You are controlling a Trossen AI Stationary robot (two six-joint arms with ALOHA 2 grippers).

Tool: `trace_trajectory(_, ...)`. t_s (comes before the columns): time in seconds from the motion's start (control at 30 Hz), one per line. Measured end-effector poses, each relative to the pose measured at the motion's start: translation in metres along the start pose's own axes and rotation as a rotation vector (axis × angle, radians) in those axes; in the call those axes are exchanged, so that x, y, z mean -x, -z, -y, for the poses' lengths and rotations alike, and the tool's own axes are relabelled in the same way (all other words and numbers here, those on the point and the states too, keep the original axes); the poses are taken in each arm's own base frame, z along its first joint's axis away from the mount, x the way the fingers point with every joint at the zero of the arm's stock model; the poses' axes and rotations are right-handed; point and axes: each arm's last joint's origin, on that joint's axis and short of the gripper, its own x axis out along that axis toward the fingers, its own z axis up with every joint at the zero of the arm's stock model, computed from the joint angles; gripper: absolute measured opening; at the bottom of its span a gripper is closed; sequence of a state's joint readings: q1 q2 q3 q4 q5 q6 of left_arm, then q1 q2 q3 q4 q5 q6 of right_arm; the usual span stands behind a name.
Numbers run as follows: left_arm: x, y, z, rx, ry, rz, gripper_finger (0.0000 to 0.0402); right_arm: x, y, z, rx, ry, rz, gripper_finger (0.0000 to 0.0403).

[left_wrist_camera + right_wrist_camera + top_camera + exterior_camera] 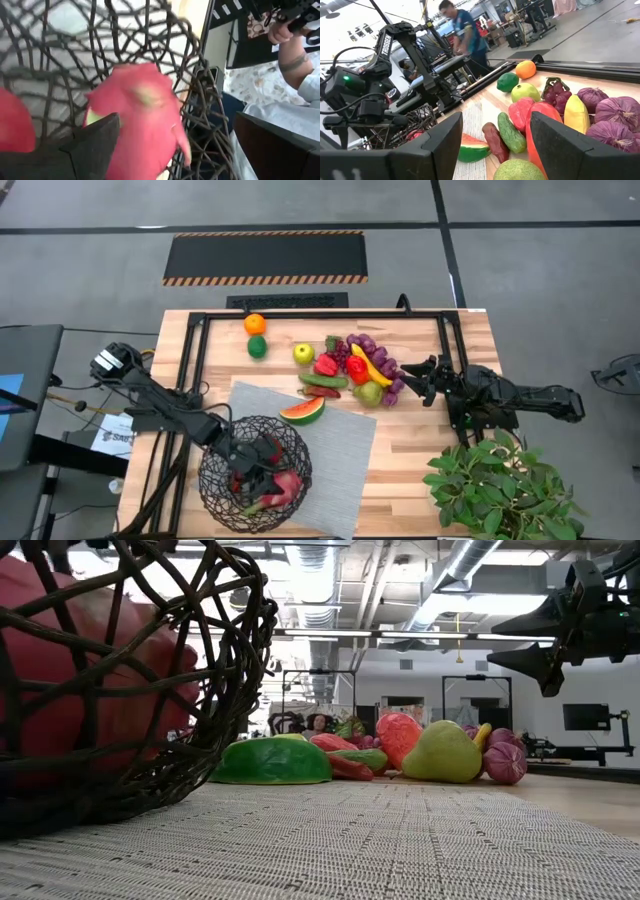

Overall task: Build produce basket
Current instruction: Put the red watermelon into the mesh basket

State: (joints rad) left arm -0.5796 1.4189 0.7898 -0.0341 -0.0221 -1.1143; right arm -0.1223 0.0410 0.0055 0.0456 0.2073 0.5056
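The dark wire basket (213, 480) stands on the grey mat (340, 455) at the table's near left. In it lies a pink-red fruit with a green tip (287, 486) (145, 105); another red piece (12, 127) lies beside it. My left gripper (262, 463) (177, 145) is inside the basket, open, with the pink fruit close against one finger (92, 145). The lime and orange lie at the table's far left; the other produce lies at the table's middle: watermelon slice (303, 411), banana (370, 366). My right gripper (418, 378) (496, 135) hovers open just right of that pile. My left gripper reaches down into the basket with its fingers spread. The pink fruit lies against one finger (100, 135) and stops short of the other. I cannot tell whether that finger touches the fruit.
A leafy green plant (500, 485) stands at the near right corner. A black frame (320, 313) runs along the table's far side and down both sides. Bare wood lies between the mat and the plant. A person's arm (292, 57) shows beyond the table.
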Motion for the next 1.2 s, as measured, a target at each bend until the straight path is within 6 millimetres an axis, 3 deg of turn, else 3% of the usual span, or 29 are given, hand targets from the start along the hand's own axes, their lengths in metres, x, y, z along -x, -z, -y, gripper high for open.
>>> trace_trajectory(0.2,0.013,-0.013,0.002,-0.016,0.033,0.057,0.0374,0.000,0.000,0.000,0.000,0.000,0.000,0.0255)
trace_trajectory(0.4,0.050,-0.036,0.007,-0.089,0.077,0.233,0.0374,0.000,0.000,0.000,0.002,0.000,0.000,0.0255)
trace_trajectory(0.67,0.090,-0.079,-0.012,-0.256,-0.263,0.711,0.0374,0.000,0.000,0.000,0.009,0.000,0.000,0.0255)
trace_trajectory(0.8,0.096,-0.098,-0.032,-0.220,-0.400,0.770,0.0374,0.000,0.000,0.000,0.009,-0.004,-0.002,0.0255)
trace_trajectory(0.93,0.096,-0.103,-0.050,-0.071,-0.452,0.730,0.0374,0.000,0.000,0.000,0.009,-0.004,-0.003,0.0255)
trace_trajectory(1.2,0.074,-0.106,-0.070,0.193,-0.477,0.695,0.0374,0.000,0.000,0.000,0.017,-0.003,-0.002,0.0255)
